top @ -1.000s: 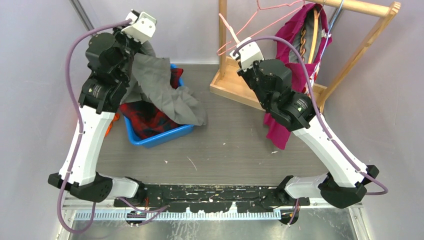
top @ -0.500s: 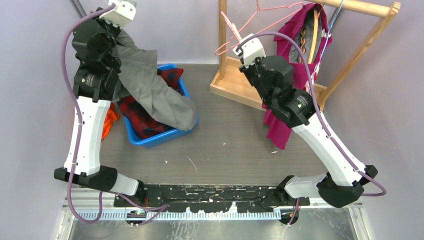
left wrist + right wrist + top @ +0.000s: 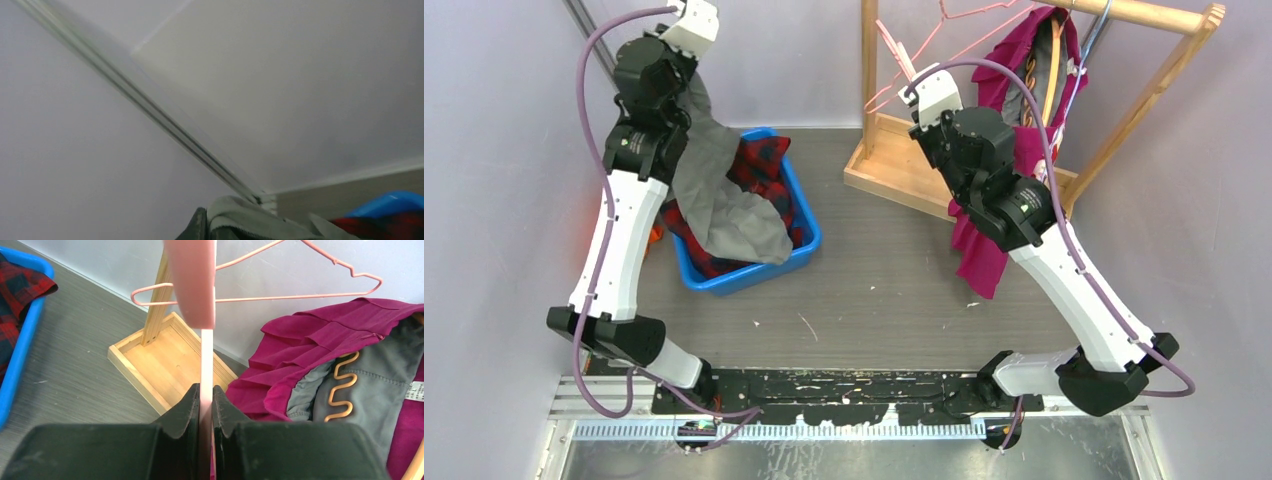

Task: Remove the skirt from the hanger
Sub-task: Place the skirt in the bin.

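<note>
Left gripper [image 3: 212, 229] is closed on the top edge of the grey fabric skirt [image 3: 724, 190]. The cloth folds over the fingers in the wrist view, so you see little of them, but the garment hangs from that point and nothing else carries it. You hold that arm high at the back left corner. Judged reason: the height lets the skirt hang at full length over the blue plastic bin [image 3: 809, 225]. Its lower hem lies inside the bin on the red-and-dark plaid cloth [image 3: 759, 165].

Finding: the skirt is off the hanger and well apart from it, so the removal itself appears done. Only the drop into the bin looks outstanding.

Your right gripper [image 3: 206, 399] is pinched narrow on a flat pink plastic strip. I judge this strip to be part of the pink wire hanger [image 3: 894, 55], though the join is not clear. You hold the hanger bare and upright beside the post of the light wooden clothes rack [image 3: 869, 100], probably so that it stays steady and clear of the skirt. A magenta pleated garment [image 3: 982, 258] hangs on the rack to the right, untouched by either arm.
</note>
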